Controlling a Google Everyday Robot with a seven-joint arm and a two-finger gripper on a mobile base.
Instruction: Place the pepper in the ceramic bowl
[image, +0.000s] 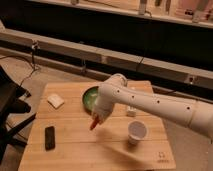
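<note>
The red-orange pepper (94, 122) hangs point-down from my gripper (98, 118), above the wooden table (75, 145). The gripper is at the end of my white arm, which reaches in from the right. The green ceramic bowl (89, 97) sits just behind the gripper and a little to its left, and its right part is hidden by the arm. The pepper is in front of the bowl, not over it.
A white cup (137, 132) stands right of the gripper. A black phone-like object (49, 137) lies at front left. A pale sponge-like block (55, 101) lies at back left. A small white object (131, 110) sits under the arm. A dark chair (9, 107) stands left of the table.
</note>
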